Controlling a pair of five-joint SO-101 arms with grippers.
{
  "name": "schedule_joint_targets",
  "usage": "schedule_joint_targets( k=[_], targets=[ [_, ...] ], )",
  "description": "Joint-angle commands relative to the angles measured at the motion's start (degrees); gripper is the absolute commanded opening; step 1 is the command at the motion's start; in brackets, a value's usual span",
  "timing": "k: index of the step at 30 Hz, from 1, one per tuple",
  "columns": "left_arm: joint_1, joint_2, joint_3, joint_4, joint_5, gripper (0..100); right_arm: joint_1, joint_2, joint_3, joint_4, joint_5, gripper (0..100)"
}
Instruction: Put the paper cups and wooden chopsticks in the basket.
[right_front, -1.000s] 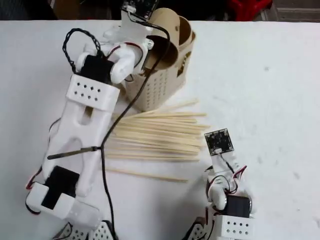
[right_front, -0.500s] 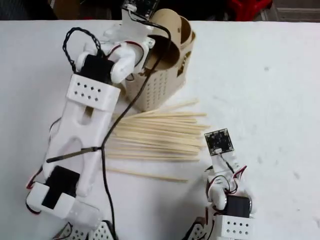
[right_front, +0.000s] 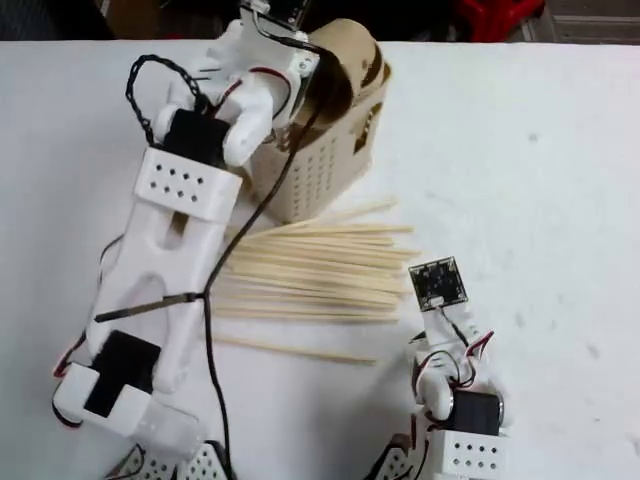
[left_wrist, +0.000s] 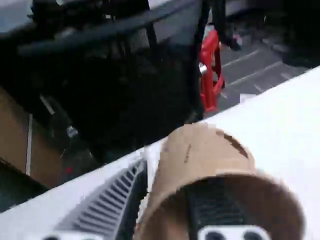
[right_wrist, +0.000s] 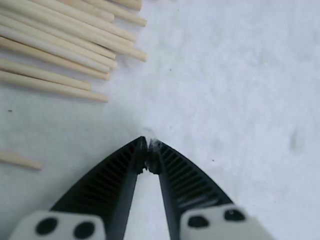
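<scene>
Paper cup (right_front: 348, 68) and wooden chopsticks (right_front: 310, 270) sit in quite different places with respect to the basket (right_front: 320, 170). The brown cup is tipped on its side at the basket's open top, over the end farthest from the sticks, and whether it already rests inside the basket cannot be told. The left hand (left_wrist: 167, 195) is open astride the cup's wall, with one ribbed black finger (left_wrist: 215, 205) inside the mouth and the other finger against the outside.

The chopsticks lie outside the basket in a loose fan on the white counter (right_front: 520, 150), just beside its perforated wall. The nearest sticks come right up to the basket's foot, and one stray stick (right_front: 295, 349) lies apart on the side of the pile away from the basket.

The right hand (right_wrist: 147, 150) is well apart from the basket, beyond the pile, low over bare counter near the stick ends. Its two fingers are closed together, tips touching, with nothing between them.
</scene>
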Motion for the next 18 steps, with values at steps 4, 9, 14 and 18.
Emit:
schedule_joint_targets(
  k=[4,9,14,18],
  targets=[
    [0.7,-0.2,-2.8,-10.5,0.7,12,0.6,-0.4,0.4,0.1,0.4,1.8],
    [0.9,0.1,-2.5,-12.3,0.7,12,0.7,-0.4,0.4,0.1,0.4,1.8],
    [2.3,2.2,-3.0,-8.6,0.7,12,0.6,-0.4,0.4,0.1,0.4,1.8],
    [3.1,2.2,-3.0,-7.4,0.8,12,0.6,-0.4,0.4,0.1,0.4,1.8]
  ],
)
